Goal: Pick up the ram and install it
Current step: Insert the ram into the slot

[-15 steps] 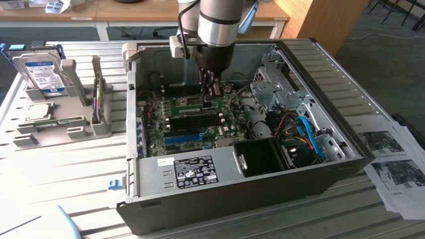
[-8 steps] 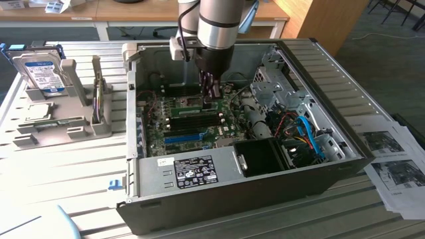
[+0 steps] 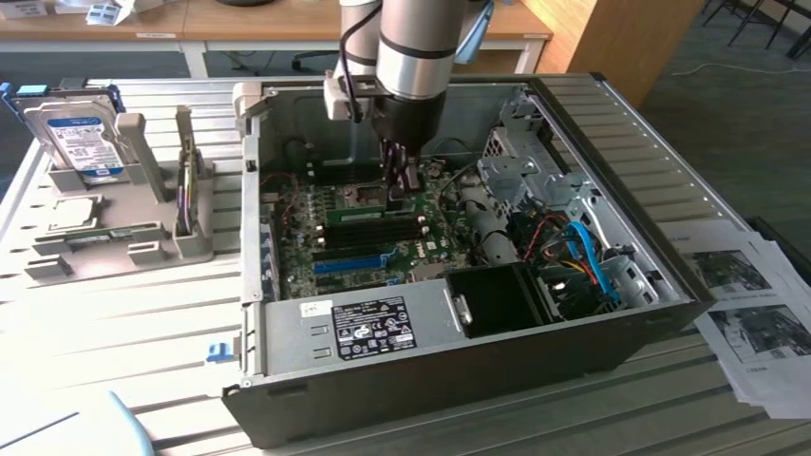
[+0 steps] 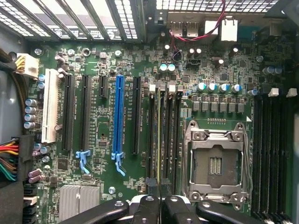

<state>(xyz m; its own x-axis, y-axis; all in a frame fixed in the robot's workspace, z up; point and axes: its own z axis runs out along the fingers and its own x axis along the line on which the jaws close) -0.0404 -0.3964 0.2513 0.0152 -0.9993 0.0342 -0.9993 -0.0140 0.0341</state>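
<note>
The ram [image 4: 159, 135] is a thin green stick seen edge-on, standing in line with the black memory slots [image 4: 170, 135] on the motherboard [image 4: 93, 60]. In the exterior view the ram [image 3: 361, 215] shows as a green strip lying along those slots inside the open computer case [image 3: 633, 161]. My gripper [image 4: 159, 185] is at one end of it, the fingertips [image 4: 152, 185] closed on either side of its edge. Seen from outside, the gripper [image 3: 403, 190] reaches straight down into the case beside the processor socket [image 4: 215, 163].
A long blue slot [image 4: 117, 116] and further black slots lie beside the ram. A grey holder [image 3: 102, 252] with a hard drive [image 3: 79, 142] stands at the exterior view's left. Cables [image 3: 576, 256] fill the case's right side. Papers [image 3: 754, 313] lie outside it.
</note>
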